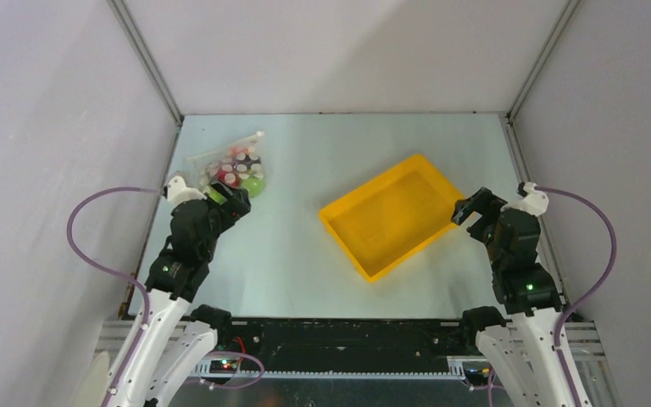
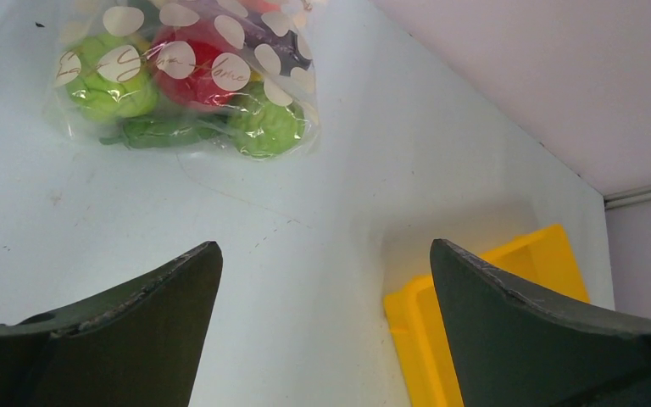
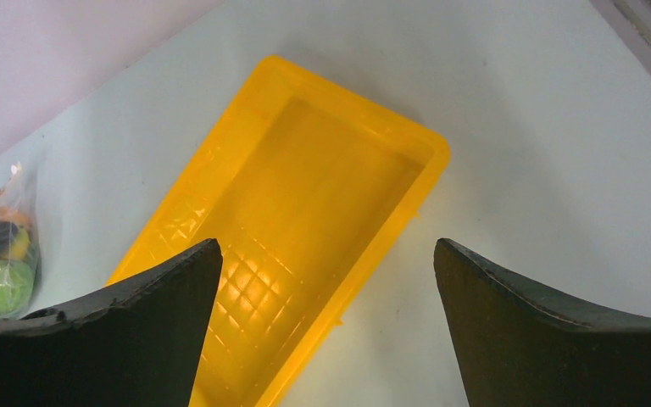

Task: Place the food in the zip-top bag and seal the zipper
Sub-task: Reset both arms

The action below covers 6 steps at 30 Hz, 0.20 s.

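The food (image 2: 195, 72) is seen gathered inside the bag (image 1: 236, 170), which lies near the far-left corner of the table (image 1: 305, 271). Green rounds, a red piece and something purple can be made out through the dotted plastic. None is seen loose on the tabletop or in the tray (image 1: 390, 219), which sits right of the middle, turned at an angle. The loading is therefore judged done, and the sealing of the zipper (image 1: 250, 138) is taken to be the step in hand. The zipper is seen only in the top view, as a thin white strip along the bag's far edge, and whether it is pressed shut cannot be told. The left gripper (image 2: 322, 254) is held just on the near side of the bag, its jaws spread wide with nothing between them. The right gripper (image 3: 326, 250) is likewise wide open and empty, poised by the tray's right end, well apart from the bag. For the next move, the bag's far edge would have to be reached, one end of the strip pinched, and the pinch run along its length. Since the bag bulges with food, steadying by the other arm would probably be needed.
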{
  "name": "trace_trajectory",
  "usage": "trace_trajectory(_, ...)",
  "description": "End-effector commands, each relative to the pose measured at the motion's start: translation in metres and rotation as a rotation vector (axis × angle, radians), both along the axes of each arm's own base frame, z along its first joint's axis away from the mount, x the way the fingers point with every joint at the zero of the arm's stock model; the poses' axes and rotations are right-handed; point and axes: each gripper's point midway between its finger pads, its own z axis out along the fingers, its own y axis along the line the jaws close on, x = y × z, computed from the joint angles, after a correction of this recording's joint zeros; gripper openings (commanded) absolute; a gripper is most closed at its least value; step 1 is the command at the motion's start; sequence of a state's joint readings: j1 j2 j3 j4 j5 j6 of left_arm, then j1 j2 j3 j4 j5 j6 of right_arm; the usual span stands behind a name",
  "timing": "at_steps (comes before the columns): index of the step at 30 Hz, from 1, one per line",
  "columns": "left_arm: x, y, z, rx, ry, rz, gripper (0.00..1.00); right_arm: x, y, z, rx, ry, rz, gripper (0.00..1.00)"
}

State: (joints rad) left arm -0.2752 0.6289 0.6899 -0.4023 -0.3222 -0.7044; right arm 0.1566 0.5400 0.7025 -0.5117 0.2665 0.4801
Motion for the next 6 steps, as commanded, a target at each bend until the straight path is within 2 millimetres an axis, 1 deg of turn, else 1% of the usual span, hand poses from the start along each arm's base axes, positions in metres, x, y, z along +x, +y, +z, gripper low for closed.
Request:
trace_trajectory(1, 0.001, -0.002, 0.017, -0.025, -0.020, 0.008, 1.00, -0.011, -0.007, 0.001, 0.028, -0.010, -0.046, 1.00)
trace_trajectory(2, 0.004, -0.003, 0.017, -0.024, -0.019, 0.005, 1.00, -0.015, -0.008, 0.001, 0.026, -0.011, -0.050, 0.99)
trace_trajectory(3, 0.005, -0.004, 0.022, -0.027, -0.026, 0.001, 1.00, -0.016, -0.011, 0.001, 0.019, -0.012, -0.062, 1.00)
trace_trajectory(6, 0.006, -0.003, 0.024, -0.019, -0.016, 0.005, 1.00, -0.020, -0.017, 0.006, 0.010, -0.035, -0.093, 0.99)
